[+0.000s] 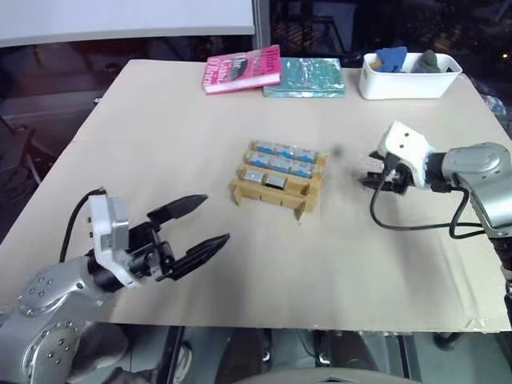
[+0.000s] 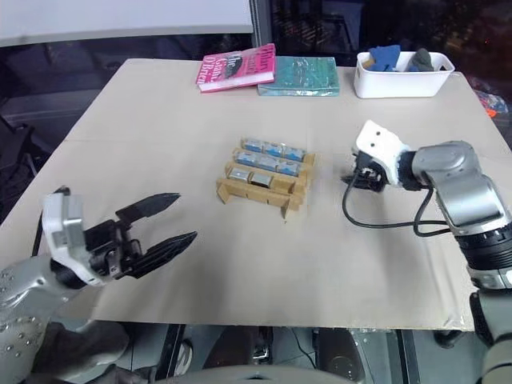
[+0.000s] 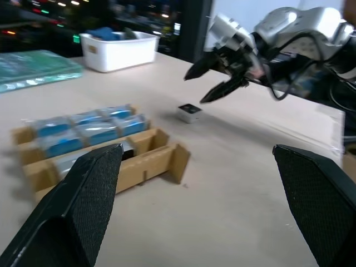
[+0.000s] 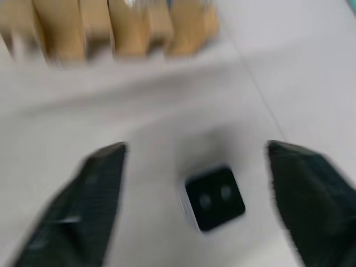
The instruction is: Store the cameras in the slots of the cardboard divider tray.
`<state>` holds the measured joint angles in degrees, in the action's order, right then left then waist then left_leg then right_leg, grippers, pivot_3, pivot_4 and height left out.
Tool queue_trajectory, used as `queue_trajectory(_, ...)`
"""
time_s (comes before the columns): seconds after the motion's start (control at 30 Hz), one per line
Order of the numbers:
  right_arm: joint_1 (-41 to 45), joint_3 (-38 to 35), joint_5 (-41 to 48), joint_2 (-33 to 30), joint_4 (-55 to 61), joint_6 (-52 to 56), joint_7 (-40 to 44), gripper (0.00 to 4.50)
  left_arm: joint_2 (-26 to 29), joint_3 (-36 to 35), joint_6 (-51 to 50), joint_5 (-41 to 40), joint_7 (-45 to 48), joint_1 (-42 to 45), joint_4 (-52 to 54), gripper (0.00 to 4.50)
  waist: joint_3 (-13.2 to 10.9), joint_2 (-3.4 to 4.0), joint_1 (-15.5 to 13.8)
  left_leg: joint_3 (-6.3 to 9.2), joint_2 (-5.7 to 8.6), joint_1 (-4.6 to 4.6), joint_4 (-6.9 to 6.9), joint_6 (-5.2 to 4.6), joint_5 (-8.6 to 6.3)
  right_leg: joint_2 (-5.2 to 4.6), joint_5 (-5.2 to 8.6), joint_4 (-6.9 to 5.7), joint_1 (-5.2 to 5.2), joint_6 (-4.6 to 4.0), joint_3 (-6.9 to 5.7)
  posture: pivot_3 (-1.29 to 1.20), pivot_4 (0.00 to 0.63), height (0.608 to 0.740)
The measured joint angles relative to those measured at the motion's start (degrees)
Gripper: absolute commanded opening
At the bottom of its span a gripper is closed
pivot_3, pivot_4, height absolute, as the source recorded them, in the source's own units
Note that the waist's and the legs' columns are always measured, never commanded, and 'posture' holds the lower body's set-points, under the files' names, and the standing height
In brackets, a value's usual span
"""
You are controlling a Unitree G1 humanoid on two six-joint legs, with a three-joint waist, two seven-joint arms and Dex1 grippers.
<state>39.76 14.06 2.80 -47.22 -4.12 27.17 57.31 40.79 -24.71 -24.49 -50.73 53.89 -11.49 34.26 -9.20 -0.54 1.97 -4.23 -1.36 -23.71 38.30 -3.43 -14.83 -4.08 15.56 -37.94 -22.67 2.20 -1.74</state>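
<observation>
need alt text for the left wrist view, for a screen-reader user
A lone camera sits on the tan table beyond the cardboard divider tray, with the open right gripper hovering just above it. The tray's back rows hold bluish-faced cameras. The left gripper's open fingers frame the foreground; a white tub stands behind.

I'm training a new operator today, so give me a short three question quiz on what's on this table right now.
1. True or false: the right gripper is holding a camera.
2. Where does the loose camera lie: A in the white tub, B on the table between the cardboard divider tray and the right gripper, C in the left gripper?
3. What lies beside the pink book?

Key: 1 false, it is open. 2 B. 3 A green book.
</observation>
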Motion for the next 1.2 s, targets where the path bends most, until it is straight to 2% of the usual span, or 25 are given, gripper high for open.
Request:
queue_trajectory(0.17,3.3,3.7,-4.7,4.4,-14.9,-10.1,0.3,4.18,0.5,0.9,0.0,0.1,0.8,1.8,-1.2,4.5,0.0,0.01,0.1,-0.07,0.04,-0.1,0.01,-0.01,0.0,0.05,0.0,0.03,-0.07,0.03,0.03,0.0,0.15,0.74)
queue_trajectory(0.5,11.2,4.2,-9.0,6.0,-33.2,-20.6,4.4,4.18,0.4,1.1,-0.1,0.0,-0.1,-0.1,0.8,4.5,0.0,0.02,-0.5,-0.04,0.03,-0.1,0.01,0.01,0.0,-0.02,0.0,0.06,-0.06,0.02,0.01,0.0,0.15,0.74)
queue_trajectory(0.67,11.4,4.2,-9.5,5.4,-35.5,-21.3,8.6,4.18,0.4,0.6,-0.1,-0.1,-0.6,-1.8,1.2,4.5,0.0,0.03,-0.9,-0.04,0.02,-0.09,0.01,0.01,0.0,-0.03,0.0,0.05,-0.06,0.02,0.01,0.0,0.15,0.74)
queue_trajectory(1.1,15.8,4.2,-11.4,7.5,-45.7,-25.3,9.4,4.18,0.3,0.5,0.0,-0.1,-0.6,-2.3,1.3,4.5,0.0,0.02,-0.9,-0.05,0.02,0.02,0.11,0.01,0.01,-0.01,-0.01,-0.02,0.06,0.02,0.01,0.0,0.15,0.74)
queue_trajectory(1.2,16.5,4.2,-11.9,7.9,-47.6,-26.3,10.2,3.34,0.3,0.5,0.0,-0.1,-0.6,-2.3,1.3,4.5,0.0,0.02,-1.0,-0.04,0.03,0.02,0.14,0.01,0.01,-0.02,-0.02,-0.02,0.08,0.03,0.0,0.0,0.15,0.74)
